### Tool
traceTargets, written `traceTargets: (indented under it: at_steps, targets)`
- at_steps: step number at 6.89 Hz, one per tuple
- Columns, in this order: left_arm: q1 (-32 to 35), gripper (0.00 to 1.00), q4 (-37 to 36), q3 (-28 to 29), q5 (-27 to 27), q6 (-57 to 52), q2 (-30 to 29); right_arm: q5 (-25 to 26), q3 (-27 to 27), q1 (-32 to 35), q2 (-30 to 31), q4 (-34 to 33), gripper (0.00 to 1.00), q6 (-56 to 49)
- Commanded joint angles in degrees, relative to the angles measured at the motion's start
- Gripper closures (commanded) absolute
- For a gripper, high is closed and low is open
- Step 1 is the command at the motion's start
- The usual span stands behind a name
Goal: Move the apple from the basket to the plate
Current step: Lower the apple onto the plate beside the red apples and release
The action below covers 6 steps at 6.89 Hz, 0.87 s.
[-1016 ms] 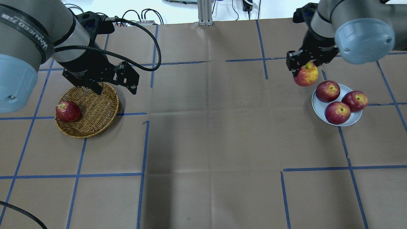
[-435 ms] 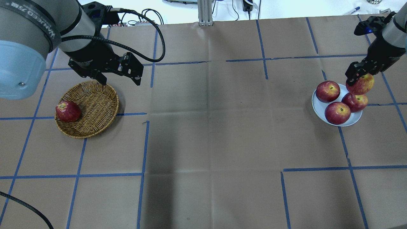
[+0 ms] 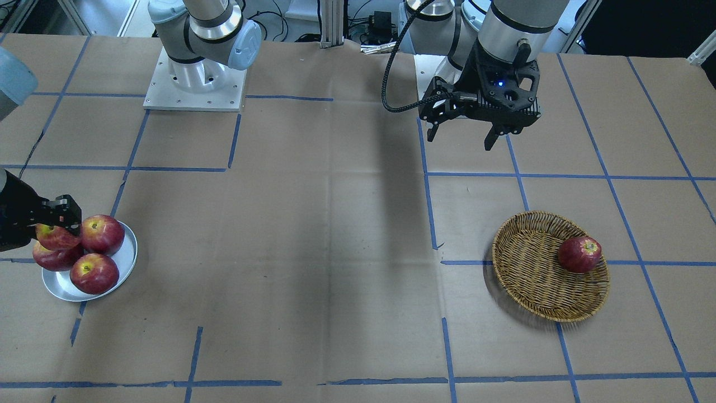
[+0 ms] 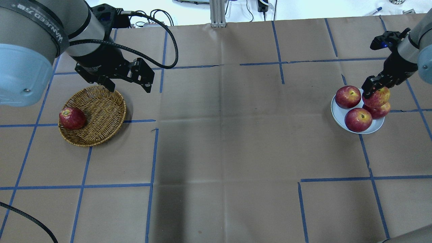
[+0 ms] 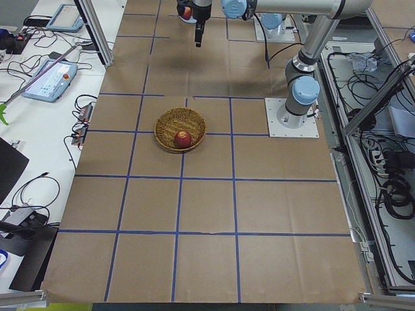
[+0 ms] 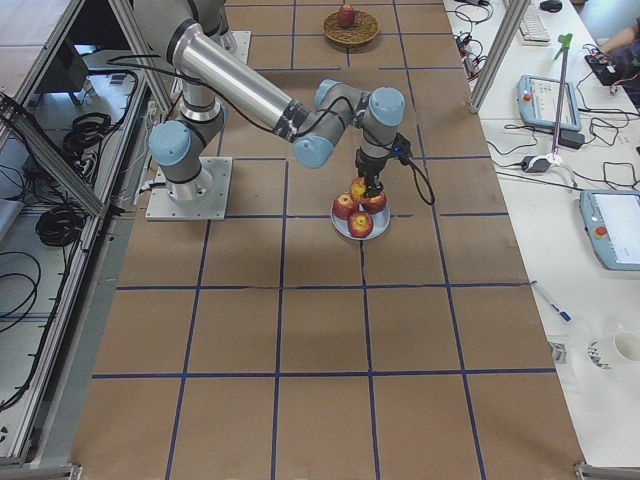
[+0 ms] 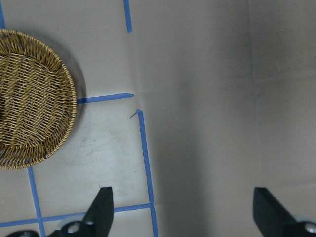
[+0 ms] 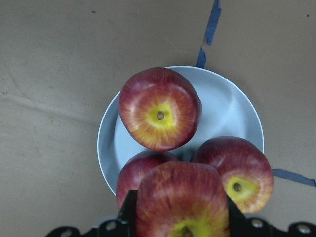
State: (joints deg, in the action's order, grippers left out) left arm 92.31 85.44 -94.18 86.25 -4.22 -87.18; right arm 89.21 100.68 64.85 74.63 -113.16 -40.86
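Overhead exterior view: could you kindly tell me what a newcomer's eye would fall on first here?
At the view's right, the right gripper holds the streaked apple over the plate, which carries three darker red apples. At the left, a single dark apple lies in the basket, and the left gripper hangs open and empty, raised near it.

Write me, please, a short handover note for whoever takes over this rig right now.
Right end effector: shut on the apple, held over the plate, above the three darker apples there.
Left end effector: open, empty, hovering by the far edge of the basket.
One dark apple lies in the basket.
Done: apple out of the basket and across.
Left: lower, release, withdraw.
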Motion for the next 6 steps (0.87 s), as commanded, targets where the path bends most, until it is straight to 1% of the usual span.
traceTargets:
  at_steps: [1, 3, 4, 5, 6]
  targets:
    - [-0.02, 0.01, 0.26, -0.3, 0.15, -0.09, 0.08, -0.17, 0.31, -0.07, -1.41, -1.45, 0.51, -0.01]
    - [-0.03, 0.01, 0.0, -0.47, 2.25, -0.09, 0.08, -0.26, 0.31, -0.07, -1.68, -1.71, 0.5, 0.08]
    - [-0.03, 0.01, 0.08, -0.48, 2.34, -0.09, 0.08, -0.26, 0.31, -0.07, -1.77, -1.71, 0.45, 0.17]
    - [-0.03, 0.01, 0.34, -0.56, 2.52, -0.09, 0.34, -0.26, 0.22, 0.01, -1.94, -1.71, 0.16, 0.17]
    - [-0.03, 0.01, -0.09, -0.91, 2.43, -0.09, 0.26, -0.09, 0.13, 0.01, -2.2, -1.71, 0.0, 0.17]
